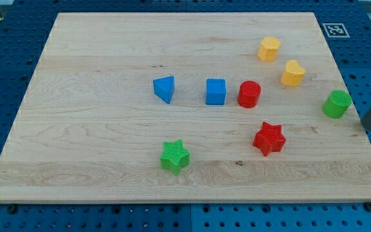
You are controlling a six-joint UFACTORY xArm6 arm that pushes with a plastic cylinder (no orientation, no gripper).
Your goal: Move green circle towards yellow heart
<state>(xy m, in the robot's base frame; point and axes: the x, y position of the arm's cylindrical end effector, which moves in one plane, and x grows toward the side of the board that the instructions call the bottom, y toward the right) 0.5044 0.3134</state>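
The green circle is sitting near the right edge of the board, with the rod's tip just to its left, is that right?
Not quite. The green circle is near the board's right edge, but my tip is just to its right, not its left, and a little lower. The camera view shows a small gap between them. The yellow heart lies up and to the left of the circle.

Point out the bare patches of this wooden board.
Bare: everything left of the blue triangle block and green star block, and the top strip. Crowded: the right, around the yellow heart block, green circle block and my tip.
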